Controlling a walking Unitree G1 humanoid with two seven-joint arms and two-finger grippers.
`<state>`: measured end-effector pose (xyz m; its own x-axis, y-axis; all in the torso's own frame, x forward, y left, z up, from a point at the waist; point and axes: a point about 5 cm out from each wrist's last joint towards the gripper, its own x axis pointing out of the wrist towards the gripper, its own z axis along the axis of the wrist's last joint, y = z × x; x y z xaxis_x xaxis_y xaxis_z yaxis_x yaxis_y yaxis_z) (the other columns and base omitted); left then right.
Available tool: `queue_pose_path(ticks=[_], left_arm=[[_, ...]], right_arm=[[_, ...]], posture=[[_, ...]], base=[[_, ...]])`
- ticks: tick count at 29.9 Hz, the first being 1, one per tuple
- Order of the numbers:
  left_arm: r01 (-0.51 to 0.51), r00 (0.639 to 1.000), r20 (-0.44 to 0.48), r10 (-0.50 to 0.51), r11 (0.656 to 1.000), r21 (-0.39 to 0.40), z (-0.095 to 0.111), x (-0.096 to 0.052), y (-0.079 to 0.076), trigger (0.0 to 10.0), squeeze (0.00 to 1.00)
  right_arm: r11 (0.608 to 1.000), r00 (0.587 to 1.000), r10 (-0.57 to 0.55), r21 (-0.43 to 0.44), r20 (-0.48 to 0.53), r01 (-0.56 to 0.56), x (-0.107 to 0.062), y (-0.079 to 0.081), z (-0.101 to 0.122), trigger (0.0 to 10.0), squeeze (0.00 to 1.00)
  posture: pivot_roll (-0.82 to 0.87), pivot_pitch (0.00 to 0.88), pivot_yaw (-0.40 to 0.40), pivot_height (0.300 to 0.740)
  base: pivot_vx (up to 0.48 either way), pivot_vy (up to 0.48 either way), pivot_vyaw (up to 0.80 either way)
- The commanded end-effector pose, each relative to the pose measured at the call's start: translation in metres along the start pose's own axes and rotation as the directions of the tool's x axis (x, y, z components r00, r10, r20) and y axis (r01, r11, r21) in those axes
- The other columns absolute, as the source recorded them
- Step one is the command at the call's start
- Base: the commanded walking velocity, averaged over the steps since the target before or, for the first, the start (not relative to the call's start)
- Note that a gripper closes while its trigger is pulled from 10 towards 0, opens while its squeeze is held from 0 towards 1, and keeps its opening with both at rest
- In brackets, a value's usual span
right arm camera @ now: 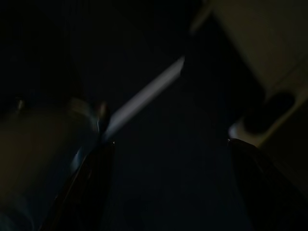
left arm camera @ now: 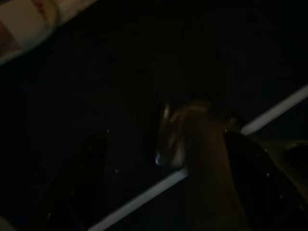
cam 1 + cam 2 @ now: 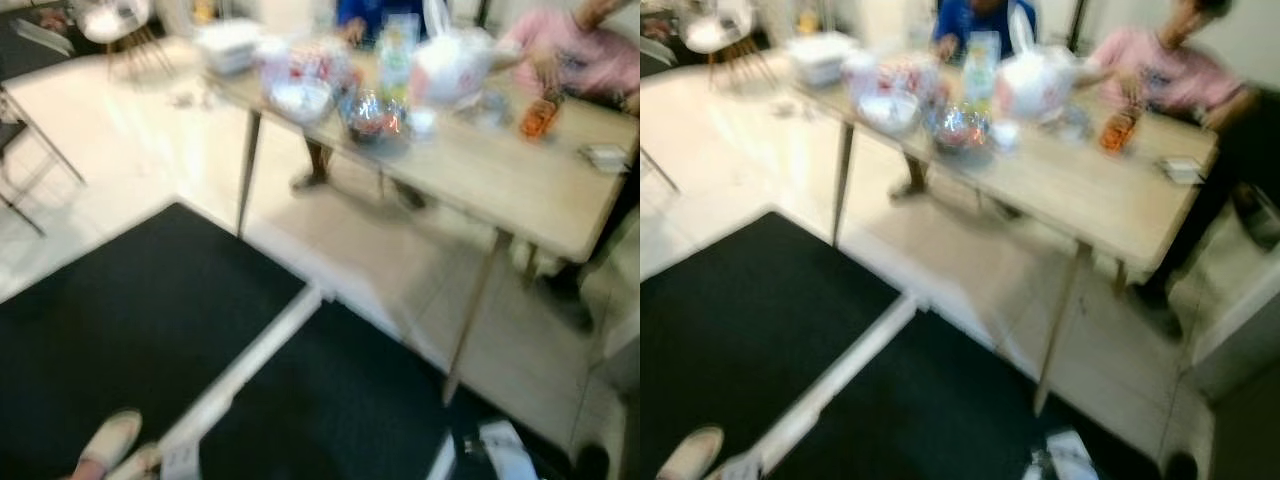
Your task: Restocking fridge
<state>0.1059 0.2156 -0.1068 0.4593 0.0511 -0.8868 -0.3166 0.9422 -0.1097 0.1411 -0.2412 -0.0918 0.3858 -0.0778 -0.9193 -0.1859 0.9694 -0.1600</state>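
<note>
The head views are blurred. A long pale wooden table (image 3: 500, 185) stands ahead and carries groceries: a white plastic bag (image 3: 452, 62), a clear bowl (image 3: 300, 98), a bowl of colourful items (image 3: 375, 120), an orange packet (image 3: 540, 118) and stacked white containers (image 3: 228, 45). Both arms hang low over the dark mat. In the dark left wrist view my left gripper (image 2: 166, 137) has its fingers apart with nothing held. The same holds for my right gripper (image 1: 171, 144) in the right wrist view.
A person in a blue top (image 3: 365, 15) and a person in a pink top (image 3: 575, 55) sit behind the table. Black mats (image 3: 130, 310) cover the near floor, split by a white strip (image 3: 250, 365). A person's shoe (image 3: 110, 440) is at the near left. A chair (image 3: 115, 25) stands far left.
</note>
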Motion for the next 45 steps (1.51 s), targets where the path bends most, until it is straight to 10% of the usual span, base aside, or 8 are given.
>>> queue_pose_path(ticks=[1,45], left_arm=[[-0.019,1.000,-0.019,0.019,1.000,0.009,-0.0035,-0.0017,0.0066,10.0,0.00],[0.001,1.000,0.008,-0.001,1.000,0.001,-0.0004,0.0000,-0.0013,10.0,0.00]], right_arm=[[1.000,1.000,0.018,0.011,0.009,-0.018,0.0011,0.0079,0.0009,10.0,0.00],[0.998,0.998,0.057,-0.007,0.000,-0.057,0.0015,0.0136,-0.0005,10.0,0.00]], posture=[[-0.03,0.000,0.001,0.740],[-0.02,0.000,-0.006,0.740]], base=[[0.390,0.000,0.00],[0.354,0.000,-0.25]])
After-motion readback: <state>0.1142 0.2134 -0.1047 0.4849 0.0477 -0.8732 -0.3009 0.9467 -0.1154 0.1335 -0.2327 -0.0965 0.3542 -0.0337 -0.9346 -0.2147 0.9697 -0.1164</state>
